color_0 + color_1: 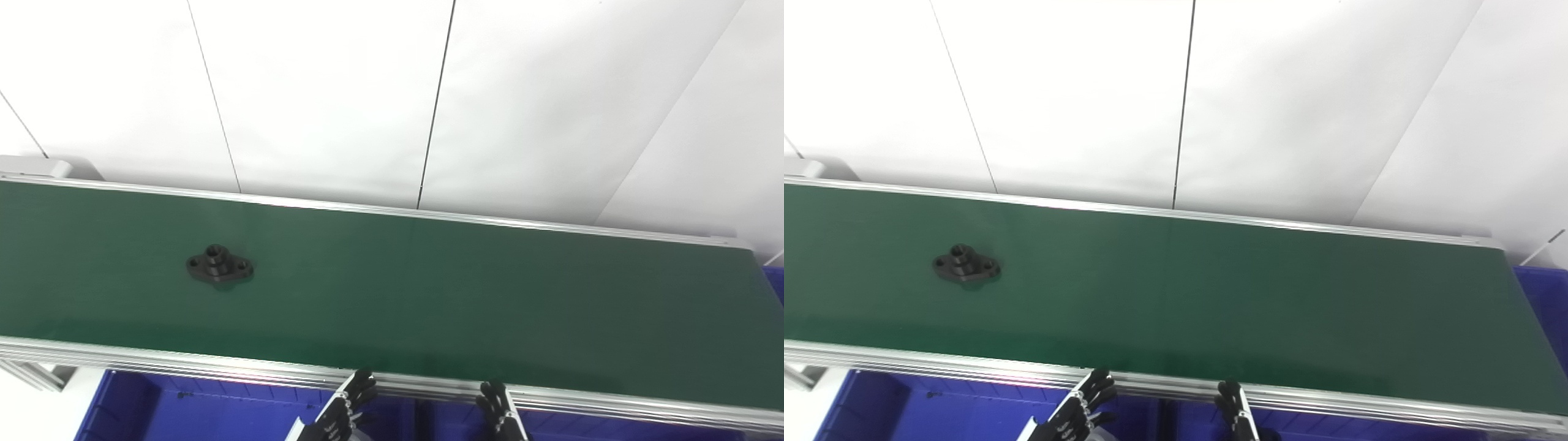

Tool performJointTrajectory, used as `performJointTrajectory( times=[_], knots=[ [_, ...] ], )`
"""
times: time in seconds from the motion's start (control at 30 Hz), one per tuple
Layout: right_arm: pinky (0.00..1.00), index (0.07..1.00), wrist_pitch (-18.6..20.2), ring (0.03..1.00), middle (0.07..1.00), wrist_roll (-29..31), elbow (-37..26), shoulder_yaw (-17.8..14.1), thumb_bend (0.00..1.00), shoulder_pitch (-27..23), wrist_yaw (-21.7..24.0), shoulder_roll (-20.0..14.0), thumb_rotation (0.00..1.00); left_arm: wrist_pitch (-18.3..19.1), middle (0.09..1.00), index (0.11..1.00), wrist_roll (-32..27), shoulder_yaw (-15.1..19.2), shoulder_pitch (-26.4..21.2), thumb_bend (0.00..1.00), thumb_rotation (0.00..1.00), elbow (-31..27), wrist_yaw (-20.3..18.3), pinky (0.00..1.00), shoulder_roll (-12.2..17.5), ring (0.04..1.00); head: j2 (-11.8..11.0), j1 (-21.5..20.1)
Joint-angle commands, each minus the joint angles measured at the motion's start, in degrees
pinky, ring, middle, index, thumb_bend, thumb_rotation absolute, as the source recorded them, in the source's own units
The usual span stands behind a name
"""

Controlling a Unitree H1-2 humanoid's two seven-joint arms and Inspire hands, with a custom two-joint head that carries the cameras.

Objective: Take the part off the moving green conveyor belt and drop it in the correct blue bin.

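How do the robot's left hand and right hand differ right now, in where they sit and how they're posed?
The left hand sits nearer the black part on the conveyor belt; the right hand is further along to the right. The left hand leans toward the right, while the right hand stands more upright. More of the left hand shows; the right is mostly cut off. Both are black, hold nothing, and wait at the belt's near rail above the blue bin.

I see even, bright, diffuse light, with the white wall (343,92) behind the conveyor belt (429,294) near overexposure. The belt's aluminium rails (184,361) carry thin glare lines, with a faint pink fringe on the near one. The black part (219,264) on the belt casts only a small soft shadow at its base. Focus is slightly soft throughout; straight edges stay straight.
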Motion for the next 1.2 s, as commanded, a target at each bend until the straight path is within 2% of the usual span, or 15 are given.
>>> performJointTrajectory(
  times=[0.0,0.2,0.3,0.4,0.53,0.6,0.63,0.67,0.77,0.87,0.93,1.03,1.17],
  knots=[
    [0.97,1.0,-3.6,0.953,0.967,0.0,-2.6,-0.1,0.93,-0.1,0.4,-0.9,0.97,-2.3,0.935,0.935,1.0,-0.8,-0.4,0.96,0.65,-0.5,0.2,0.8,-0.7,0.907,0.1,0.6],
    [0.95,1.0,-3.6,0.952,0.964,-1.8,-4.7,-0.3,0.95,-1.7,-0.4,-2.1,0.94,-2.3,0.932,0.931,1.7,-1.5,-0.8,0.95,0.66,-0.3,0.6,0.79,-0.9,0.898,0.6,1.4],
    [0.93,0.994,-3.6,0.941,0.954,-4.1,-6.2,-0.6,0.89,-3.6,-1.2,-2.5,0.9,-2.3,0.929,0.924,1.3,-1.6,-0.9,0.95,0.65,-0.3,0.4,0.79,-1.1,0.897,1.0,1.5],
    [0.91,0.986,-3.6,0.927,0.948,-7.4,-7.7,-1.5,0.84,-6.2,-1.8,-2.4,0.82,-2.3,0.925,0.92,1.5,-1.7,-1.0,0.96,0.64,-0.4,0.6,0.78,-1.3,0.895,1.1,1.5],
    [0.86,0.951,-2.0,0.906,0.924,-12.5,-9.8,-3.1,0.81,-10.9,-1.8,-0.5,0.72,-2.3,0.923,0.916,1.1,-1.8,-1.0,0.96,0.63,-0.5,0.6,0.77,-1.7,0.888,1.2,1.3],
    [0.83,0.955,0.0,0.904,0.928,-15.3,-10.7,-3.6,0.84,-12.8,-1.5,0.2,0.71,-2.3,0.923,0.919,1.1,-1.8,-1.0,0.96,0.64,-0.5,0.6,0.76,-1.8,0.887,1.2,1.4],
    [0.83,0.955,2.4,0.904,0.928,-18.0,-11.5,-3.8,0.84,-14.8,-0.7,0.6,0.71,-2.3,0.923,0.919,0.9,-1.8,-1.0,0.96,0.64,-0.4,0.4,0.76,-1.8,0.887,1.4,1.4],
    [0.77,0.959,4.6,0.89,0.921,-20.3,-12.2,-4.0,0.86,-16.7,0.1,0.8,0.68,-2.3,0.926,0.924,0.9,-1.8,-1.0,0.96,0.64,-0.3,0.3,0.77,-1.9,0.889,1.4,1.3],
    [0.68,0.938,11.8,0.852,0.895,-25.1,-13.5,-4.0,0.91,-21.7,3.2,1.4,0.62,-2.3,0.94,0.935,1.5,-2.0,-1.3,0.94,0.65,-0.2,0.3,0.77,-1.7,0.904,1.4,1.4],
    [0.61,0.927,17.5,0.803,0.892,-28.6,-13.8,-3.4,0.92,-25.6,6.3,1.7,0.61,-2.3,0.942,0.933,1.7,-2.2,-1.4,0.95,0.65,-0.1,0.5,0.77,-1.7,0.909,1.4,1.6],
    [0.59,0.931,20.9,0.791,0.891,-30.6,-13.4,-2.8,0.92,-28.4,8.1,2.1,0.61,-2.3,0.938,0.93,1.7,-2.2,-1.4,0.95,0.64,0.0,0.6,0.77,-1.8,0.907,1.4,1.7],
    [0.6,0.923,24.1,0.782,0.88,-32.4,-12.5,-2.0,0.9,-31.5,9.5,2.8,0.58,-2.3,0.934,0.93,1.6,-2.3,-1.4,0.95,0.64,0.1,0.5,0.79,-1.8,0.911,1.4,1.8],
    [0.6,0.914,26.4,0.775,0.873,-35.8,-9.6,-0.3,0.88,-36.0,9.8,3.7,0.57,-2.3,0.932,0.928,1.1,-2.3,-1.3,0.94,0.64,0.2,0.3,0.8,-2.0,0.91,1.4,1.7]
  ],
)
